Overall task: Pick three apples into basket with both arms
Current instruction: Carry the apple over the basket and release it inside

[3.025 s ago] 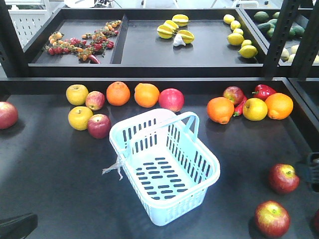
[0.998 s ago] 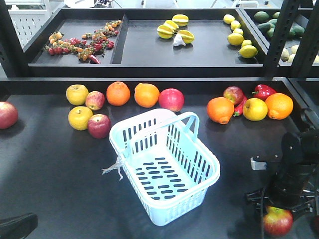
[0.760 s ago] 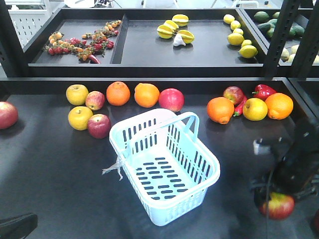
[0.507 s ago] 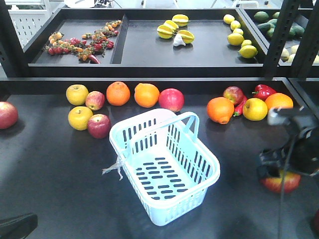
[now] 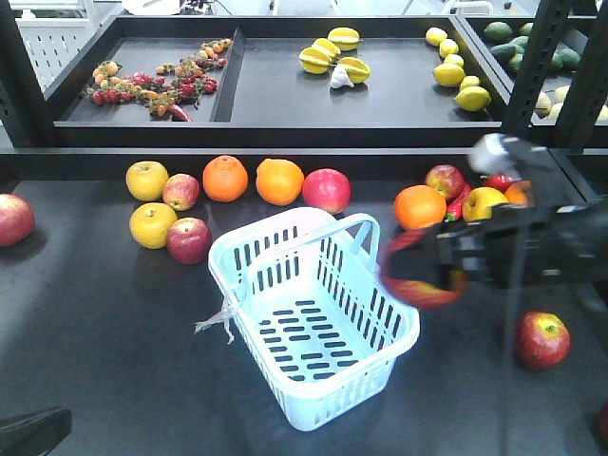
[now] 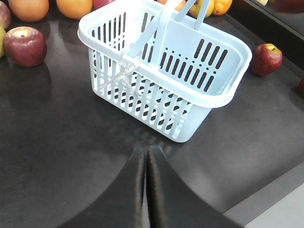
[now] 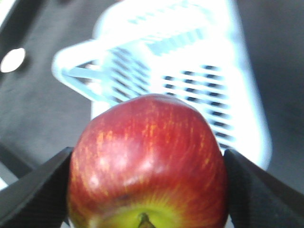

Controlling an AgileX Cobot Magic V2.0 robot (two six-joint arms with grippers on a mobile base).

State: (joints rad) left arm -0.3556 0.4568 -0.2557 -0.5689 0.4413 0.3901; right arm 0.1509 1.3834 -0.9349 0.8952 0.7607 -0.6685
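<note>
Gleaming dark-red apple (image 7: 147, 156), yellow-green at the stem, pinched in the right tool (image 7: 148, 194).

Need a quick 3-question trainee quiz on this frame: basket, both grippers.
1. True or false: the basket is empty.
2. The right gripper holds: A an orange, B a red apple, C a lemon.
3. Is the left gripper open or shut?

Key: 1 true. 2 B. 3 shut, with nothing between its fingers.
</note>
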